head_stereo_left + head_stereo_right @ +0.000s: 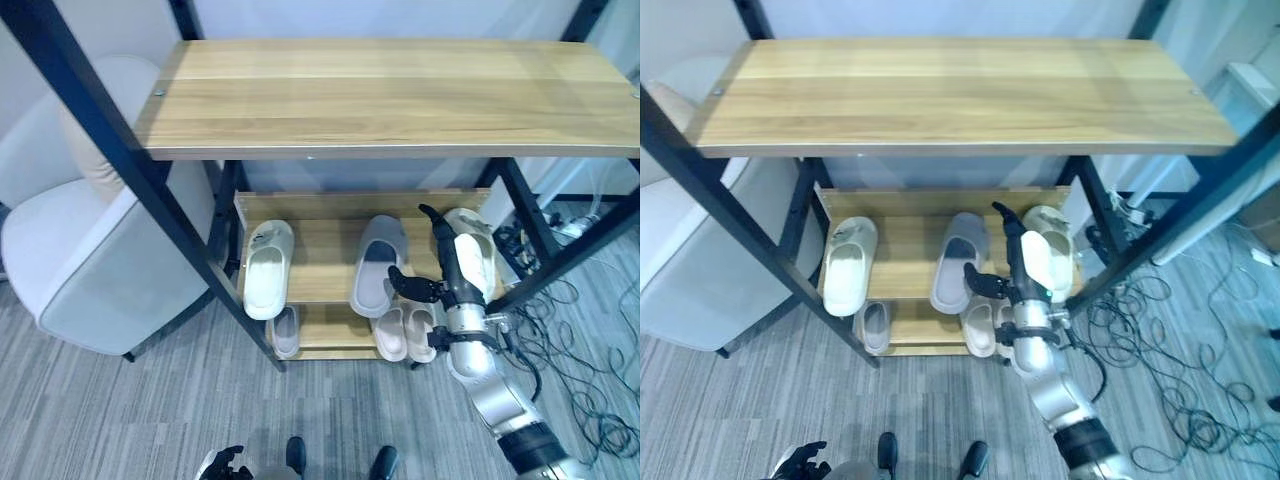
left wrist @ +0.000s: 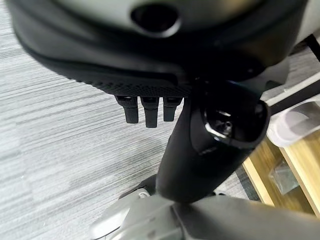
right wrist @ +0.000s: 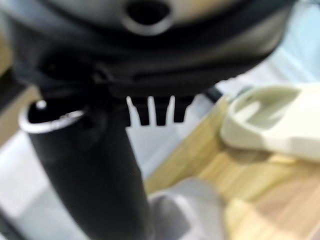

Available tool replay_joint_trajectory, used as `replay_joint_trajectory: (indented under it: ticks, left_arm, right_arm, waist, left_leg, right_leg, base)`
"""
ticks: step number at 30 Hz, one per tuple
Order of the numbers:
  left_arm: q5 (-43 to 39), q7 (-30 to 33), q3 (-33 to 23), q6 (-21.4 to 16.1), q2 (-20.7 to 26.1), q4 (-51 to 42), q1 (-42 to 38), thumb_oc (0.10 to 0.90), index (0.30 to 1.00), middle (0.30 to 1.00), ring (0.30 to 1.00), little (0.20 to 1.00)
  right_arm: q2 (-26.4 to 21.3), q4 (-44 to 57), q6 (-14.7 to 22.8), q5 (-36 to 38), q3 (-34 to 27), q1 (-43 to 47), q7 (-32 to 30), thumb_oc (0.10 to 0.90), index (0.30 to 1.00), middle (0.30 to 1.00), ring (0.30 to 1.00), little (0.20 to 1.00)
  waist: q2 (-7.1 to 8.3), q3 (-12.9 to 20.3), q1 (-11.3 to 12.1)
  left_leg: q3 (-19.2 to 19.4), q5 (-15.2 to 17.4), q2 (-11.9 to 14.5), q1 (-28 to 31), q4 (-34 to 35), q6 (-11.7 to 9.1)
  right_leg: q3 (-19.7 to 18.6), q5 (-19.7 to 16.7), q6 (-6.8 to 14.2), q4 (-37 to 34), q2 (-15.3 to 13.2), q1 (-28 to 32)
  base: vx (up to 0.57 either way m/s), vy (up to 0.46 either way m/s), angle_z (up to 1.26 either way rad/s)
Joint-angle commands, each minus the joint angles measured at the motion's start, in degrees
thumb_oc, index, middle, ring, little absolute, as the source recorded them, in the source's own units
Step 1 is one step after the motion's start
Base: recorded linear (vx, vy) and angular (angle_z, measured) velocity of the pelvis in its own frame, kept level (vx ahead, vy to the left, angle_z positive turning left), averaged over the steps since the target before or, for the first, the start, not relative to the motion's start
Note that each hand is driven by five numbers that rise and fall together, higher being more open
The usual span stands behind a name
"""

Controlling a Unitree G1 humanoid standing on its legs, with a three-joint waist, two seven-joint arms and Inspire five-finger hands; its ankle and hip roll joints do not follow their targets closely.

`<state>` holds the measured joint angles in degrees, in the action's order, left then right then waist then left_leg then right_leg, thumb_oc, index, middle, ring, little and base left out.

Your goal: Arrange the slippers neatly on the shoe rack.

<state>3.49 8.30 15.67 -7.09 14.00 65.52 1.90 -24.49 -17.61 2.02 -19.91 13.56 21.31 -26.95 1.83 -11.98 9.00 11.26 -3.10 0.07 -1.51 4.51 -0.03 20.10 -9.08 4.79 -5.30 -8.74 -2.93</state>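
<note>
A black metal shoe rack with light wooden shelves (image 1: 390, 95) stands before the robot on a grey striped floor (image 1: 150, 400). On its middle shelf, a cream-white foam slipper (image 1: 268, 268) lies at the left with its toe pointing far, a grey foam slipper (image 1: 379, 263) lies near the middle, and a second cream-white slipper (image 1: 472, 250) lies at the right end, partly hidden behind the robot's arm. On the lowest shelf, a small grey slipper (image 1: 285, 331) sits at the left, and a pair of pale beige slippers (image 1: 405, 331) sits side by side towards the right, just below the grey one above.

The right hand (image 1: 441, 268) reaches in over the middle shelf, between the grey slipper and the right cream-white slipper. Its fingers are straight and stretched towards the back of the rack, and its thumb (image 1: 410, 287) sticks out to the left, close to the near end of the grey slipper; whether it touches cannot be told. The hand holds nothing.

The left hand (image 1: 222, 463) hangs low at the near edge of the scene, above the floor; in the left wrist view its fingers (image 2: 146, 111) point down, straight and empty.

A pale grey upholstered chair (image 1: 80, 240) stands to the left of the rack. A tangle of black cables (image 1: 590, 330) lies on the floor to the right.
</note>
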Motion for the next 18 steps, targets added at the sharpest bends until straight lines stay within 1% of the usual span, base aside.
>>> replay_joint_trajectory:
  ticks: [1, 4, 8, 9, 11, 14, 18]
  left_arm:
    - [0.9, -0.1, 5.7, 0.1, -3.7, 3.9, -0.7, 0.800, 0.900, 0.900, 0.900, 0.900]
    - [0.8, -0.2, 6.0, 0.1, -3.6, 4.0, -0.6, 0.800, 0.900, 0.900, 0.900, 0.900]
    - [0.3, -0.4, 6.8, -0.1, -3.3, 4.1, -0.2, 0.800, 0.900, 0.900, 0.900, 0.900]
    - [0.0, -0.3, 7.0, -0.1, -3.4, 4.2, -0.1, 0.800, 0.900, 0.900, 0.900, 0.900]
    - [-0.6, -0.2, 7.2, 0.0, -3.5, 4.3, -0.2, 0.800, 0.900, 0.900, 0.900, 0.900]
    - [-0.8, -0.1, 6.3, 0.3, -3.6, 4.3, 0.0, 0.800, 0.900, 0.900, 0.900, 0.900]
    - [-0.1, -0.3, 5.0, 0.6, -3.7, 4.6, 0.6, 0.800, 0.900, 0.900, 0.900, 0.900]
  right_arm:
    - [-2.9, 2.8, 1.0, -0.8, -0.4, 2.3, -5.3, 0.800, 0.900, 0.900, 0.900, 0.900]
    - [-3.3, -0.9, 0.3, -1.3, 0.2, 4.2, -5.9, 0.800, 0.900, 0.900, 0.900, 0.900]
    - [-3.8, -8.9, -0.4, 0.4, 2.5, 9.1, -6.0, 0.800, 0.900, 0.900, 0.900, 0.900]
    - [-3.9, -11.4, -0.8, 0.6, 3.5, 10.5, -5.9, 0.400, 0.300, 0.300, 0.300, 0.300]
    - [-3.8, -12.4, -1.0, 1.1, 4.2, 11.6, -5.9, 0.400, 0.300, 0.300, 0.300, 0.300]
    - [-3.7, -10.2, -0.7, 0.7, 3.9, 9.6, -5.3, 0.400, 0.300, 0.300, 0.300, 0.300]
    - [-4.4, -3.2, 0.0, -0.9, 1.9, 4.2, -4.1, 0.400, 0.300, 0.300, 0.300, 0.300]
  waist:
    - [-1.68, 3.9, 2.1]
    - [-1.53, 3.8, 2.7]
    - [-1.48, 3.5, 4.1]
    - [-1.43, 3.4, 4.3]
    - [-1.40, 3.5, 4.4]
    - [-1.47, 3.8, 4.0]
    - [-1.52, 4.4, 3.2]
  left_leg:
    - [-6.7, 1.2, 1.2, -2.5, 0.5, -2.9]
    - [-7.2, 1.2, 1.0, -2.9, 0.5, -3.0]
    - [-7.9, 0.7, 0.9, -3.7, 0.5, -3.2]
    - [-8.0, 0.6, 0.9, -3.8, 0.5, -3.3]
    - [-8.1, 0.5, 0.9, -4.0, 0.5, -3.5]
    - [-8.1, 0.7, 0.9, -3.7, 0.5, -3.6]
    - [-7.8, 1.1, 1.0, -2.7, 0.5, -3.6]
  right_leg:
    - [-1.4, 3.2, 6.2, 0.3, -0.3, 0.9]
    - [-0.8, 3.1, 6.2, 0.3, -0.5, 0.8]
    - [0.1, 2.8, 6.3, 0.3, -0.7, 0.4]
    - [0.2, 2.7, 6.2, 0.3, -0.8, 0.3]
    - [0.3, 2.8, 6.2, 0.3, -0.8, 0.3]
    - [0.5, 3.0, 6.2, 0.3, -0.8, 0.7]
    - [0.4, 3.4, 6.2, 0.3, -0.7, 1.4]
  base:
    - [-0.04, 0.044, 0.22]
    - [-0.01, 0.025, 0.34]
    - [-0.02, 0.016, 0.16]
    - [-0.01, 0.016, 0.08]
    - [0.00, 0.011, 0.04]
    - [0.00, 0.000, 0.00]
    - [0.01, -0.002, 0.00]
